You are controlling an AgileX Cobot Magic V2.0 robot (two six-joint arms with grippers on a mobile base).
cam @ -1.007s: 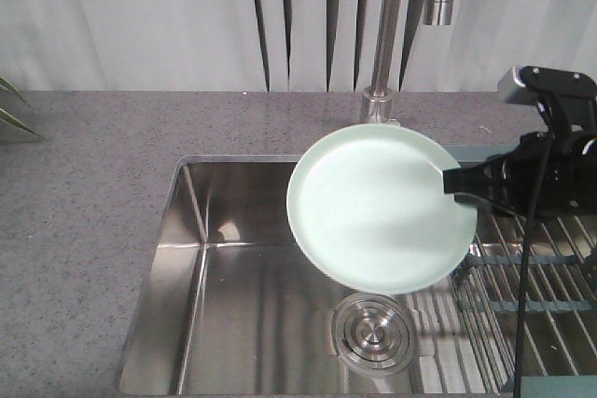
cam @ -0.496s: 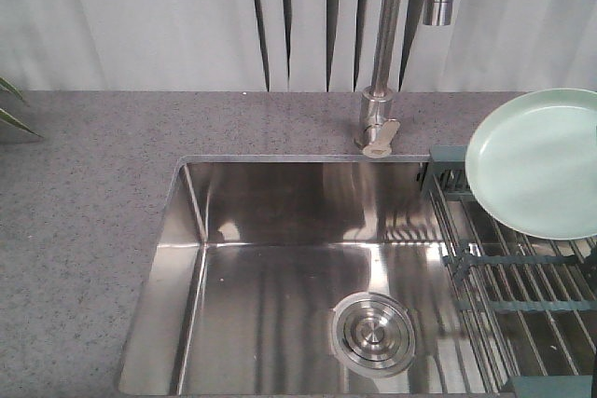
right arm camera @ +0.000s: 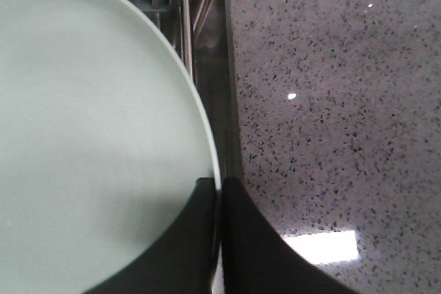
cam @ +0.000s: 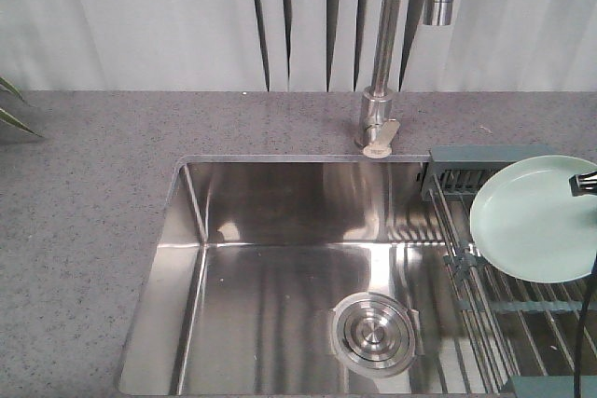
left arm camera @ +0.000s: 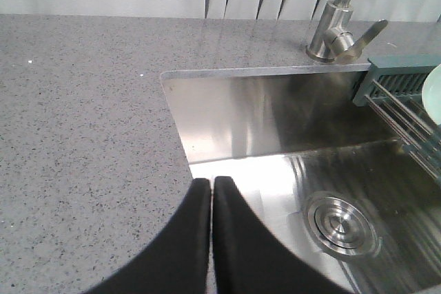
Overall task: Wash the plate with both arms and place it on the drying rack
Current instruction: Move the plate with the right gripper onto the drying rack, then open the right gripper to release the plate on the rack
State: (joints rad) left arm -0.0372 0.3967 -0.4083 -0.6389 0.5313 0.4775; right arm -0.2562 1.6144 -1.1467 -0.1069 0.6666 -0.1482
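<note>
Now the black right pincer is pinching the rim of the round pale mint-green plate over the steel wire drying rack; the thin grip could be slipping, dropping it; the black left pincer is sitting closed and empty.

You see a shiny metal sink and tap. The grey counter looks speckled like stone. Your plate looks smooth. The rack has steel wires.
</note>
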